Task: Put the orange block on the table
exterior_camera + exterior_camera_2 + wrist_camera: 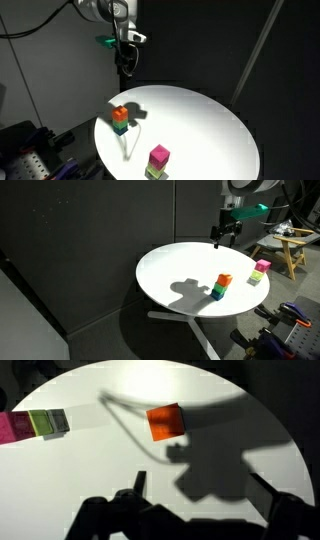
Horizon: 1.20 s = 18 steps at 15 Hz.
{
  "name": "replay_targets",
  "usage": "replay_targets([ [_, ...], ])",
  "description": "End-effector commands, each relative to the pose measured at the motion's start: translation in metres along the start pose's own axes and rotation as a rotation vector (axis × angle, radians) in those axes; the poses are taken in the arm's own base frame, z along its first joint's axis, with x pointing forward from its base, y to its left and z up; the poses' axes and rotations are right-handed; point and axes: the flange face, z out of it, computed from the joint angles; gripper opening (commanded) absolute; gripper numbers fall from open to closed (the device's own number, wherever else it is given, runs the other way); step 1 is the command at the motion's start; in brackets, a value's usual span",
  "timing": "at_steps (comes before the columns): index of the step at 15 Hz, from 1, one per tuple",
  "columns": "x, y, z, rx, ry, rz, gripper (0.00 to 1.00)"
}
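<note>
The orange block [120,113] sits on top of a green cube [121,127], forming a small stack on the round white table [200,125]. The stack shows in both exterior views, with the orange block [224,280] above the green cube [218,292] on the table [170,270]. In the wrist view the orange block [165,422] is seen from above, ahead of the fingers. My gripper [125,58] hangs high above the table's far edge, well clear of the stack. It is open and empty [200,490], also visible in an exterior view [227,232].
A pink cube [159,154] sits on a yellow-green cube [155,172] near the table's edge, also in an exterior view [262,267] and the wrist view [14,428]. The arm's shadow falls across the tabletop. Dark curtains surround the table; a wooden chair [285,250] stands beside it.
</note>
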Motion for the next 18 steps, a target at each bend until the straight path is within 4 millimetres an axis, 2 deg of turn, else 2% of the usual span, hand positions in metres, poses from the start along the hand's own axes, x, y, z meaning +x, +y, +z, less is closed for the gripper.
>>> replay_targets([
  [1,-0.007,0.009,0.008,0.013,0.046,-0.056,1.0],
  [10,-0.027,0.018,0.051,0.022,0.071,-0.124,1.0],
  [18,-0.034,0.021,0.082,0.023,0.069,-0.154,1.0],
])
